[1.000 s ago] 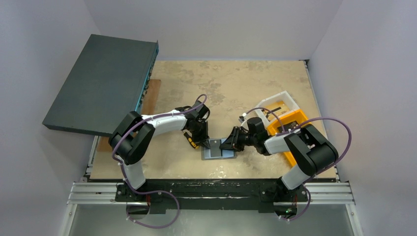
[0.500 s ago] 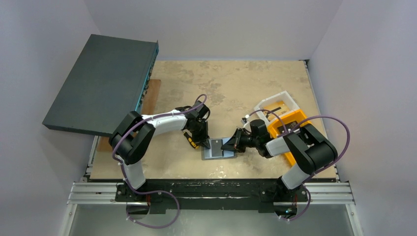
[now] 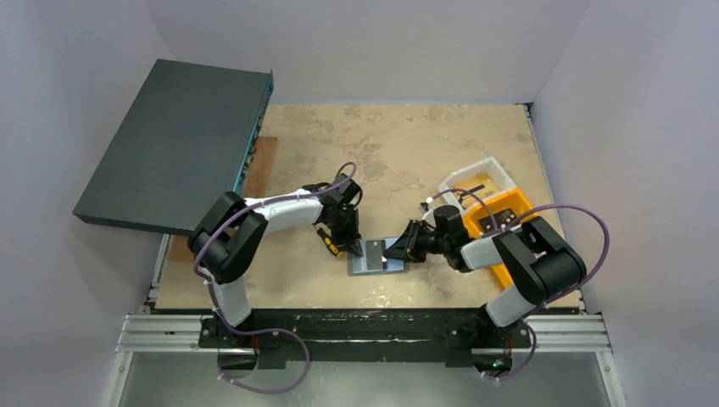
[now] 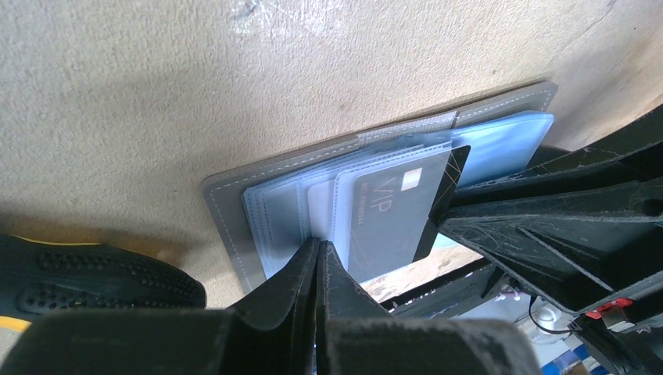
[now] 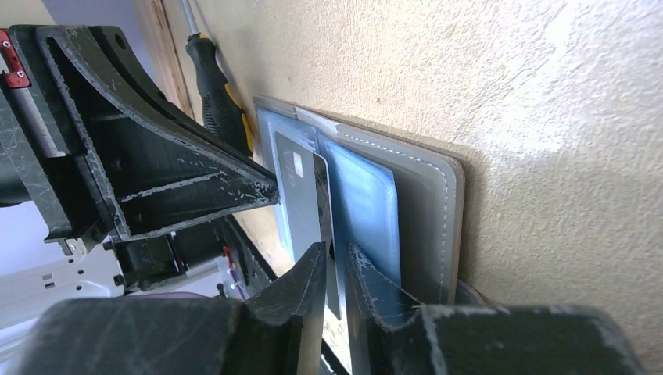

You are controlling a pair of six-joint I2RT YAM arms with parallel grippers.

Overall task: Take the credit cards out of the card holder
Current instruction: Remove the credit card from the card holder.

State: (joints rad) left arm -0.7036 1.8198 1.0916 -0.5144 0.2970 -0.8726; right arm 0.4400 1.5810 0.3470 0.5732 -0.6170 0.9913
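Grey card holder [image 4: 228, 205] lies open, the closed left gripper [image 4: 317, 251] touching it, while the right gripper [image 5: 336, 262] is slightly open around the edge of its dark card [image 5: 302, 195].

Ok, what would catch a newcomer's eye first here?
The two pincers meeting over the open card holder near the front middle of the table: the right pincer is slightly open around the edge of a grey card marked VIP, sticking partly out, while the shut left pincer rests on the holder. A big dark box sits at the far left corner.
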